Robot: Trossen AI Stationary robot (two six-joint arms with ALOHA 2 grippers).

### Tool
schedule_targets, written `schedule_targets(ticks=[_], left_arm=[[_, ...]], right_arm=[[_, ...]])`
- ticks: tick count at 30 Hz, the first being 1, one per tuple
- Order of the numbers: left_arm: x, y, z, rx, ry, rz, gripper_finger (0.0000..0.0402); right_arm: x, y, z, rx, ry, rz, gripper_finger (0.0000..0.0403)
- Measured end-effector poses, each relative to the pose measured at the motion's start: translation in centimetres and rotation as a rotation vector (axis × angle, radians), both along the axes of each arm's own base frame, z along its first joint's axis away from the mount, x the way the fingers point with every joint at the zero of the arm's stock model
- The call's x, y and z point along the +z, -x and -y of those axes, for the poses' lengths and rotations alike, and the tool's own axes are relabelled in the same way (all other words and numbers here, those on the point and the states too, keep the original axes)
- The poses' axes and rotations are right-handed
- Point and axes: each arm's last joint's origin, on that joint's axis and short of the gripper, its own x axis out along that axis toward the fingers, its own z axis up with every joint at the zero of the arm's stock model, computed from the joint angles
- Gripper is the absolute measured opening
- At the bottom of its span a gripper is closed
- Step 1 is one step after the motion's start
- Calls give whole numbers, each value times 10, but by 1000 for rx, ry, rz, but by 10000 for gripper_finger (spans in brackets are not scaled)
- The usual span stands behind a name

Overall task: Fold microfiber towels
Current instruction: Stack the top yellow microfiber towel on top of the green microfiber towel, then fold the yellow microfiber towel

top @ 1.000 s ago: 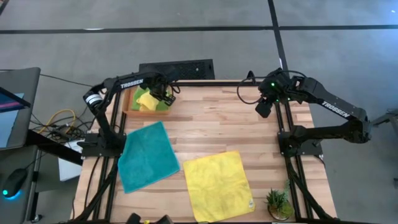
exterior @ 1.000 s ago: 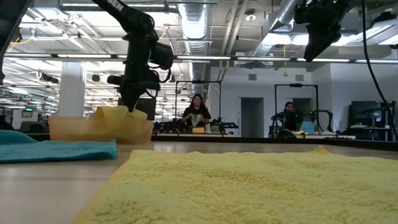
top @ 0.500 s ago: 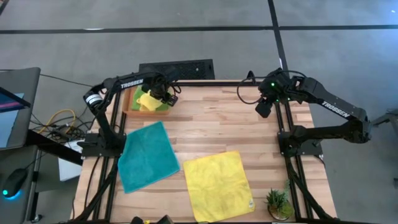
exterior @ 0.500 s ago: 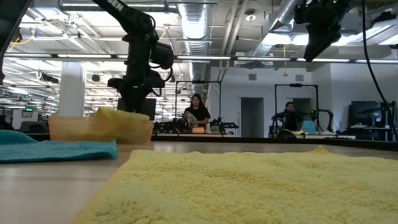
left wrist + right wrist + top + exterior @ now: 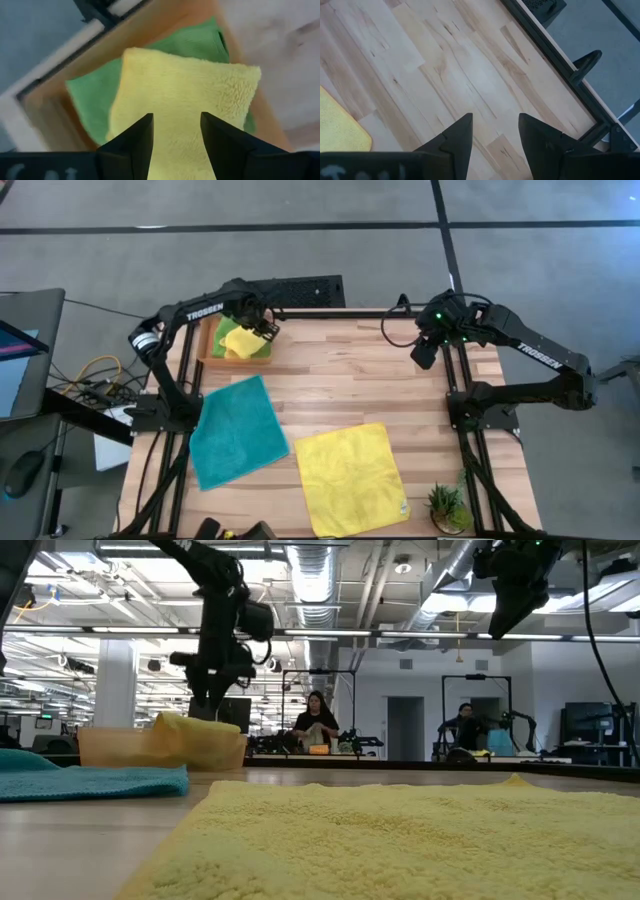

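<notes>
The left tool [image 5: 262,323] is hanging above the orange tray [image 5: 205,352] in the upper left of the high view, with its fingers [image 5: 131,145] standing apart and gripping nothing. In the left wrist view the gap between those fingers is showing only the folded yellow towel [image 5: 182,107] below, which is not touching them. That folded yellow towel is lying on top of the lime green towel [image 5: 90,97], and both are sitting inside the tray, the green one peeking out around the yellow one's edges. In the low view the same yellow bundle [image 5: 195,730] is rising a little over the tray's wall [image 5: 105,747] at the left of the frame, while the left tool [image 5: 205,690] is hovering just over it without contact.

The teal towel [image 5: 235,430] is lying spread flat on the bench [image 5: 350,380] in the lower left of the high view, near the tray but apart from it. The second yellow towel [image 5: 350,477] is lying spread flat at the lower centre, just beside the teal one's corner, and it is filling the foreground of the low view [image 5: 400,840].

The right tool [image 5: 425,352] is waiting in the upper right of the high view, raised over bare wood, with its fingers [image 5: 452,145] parted and empty. A small potted plant [image 5: 447,505] is standing at the lower right corner of the bench. Two people [image 5: 315,725] are sitting far back in the room in the low view.
</notes>
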Motion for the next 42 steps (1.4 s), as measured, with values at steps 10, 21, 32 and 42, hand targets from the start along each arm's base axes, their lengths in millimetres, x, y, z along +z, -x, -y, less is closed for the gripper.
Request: schedule_targets(ticks=[10, 21, 32, 42], left_arm=[[-46, 10, 10, 6, 98, -5, 154], [-54, 12, 15, 42, 96, 2, 154], [44, 7, 52, -95, -47, 140, 154], [62, -27, 151, -472, 207, 388, 154]], right_arm=[[0, 0, 0, 0, 0, 0, 182], [0, 0, 0, -1, 0, 0, 182], [-1, 0, -3, 97, -62, 15, 182], [-14, -19, -17, 380, -374, 27, 182]])
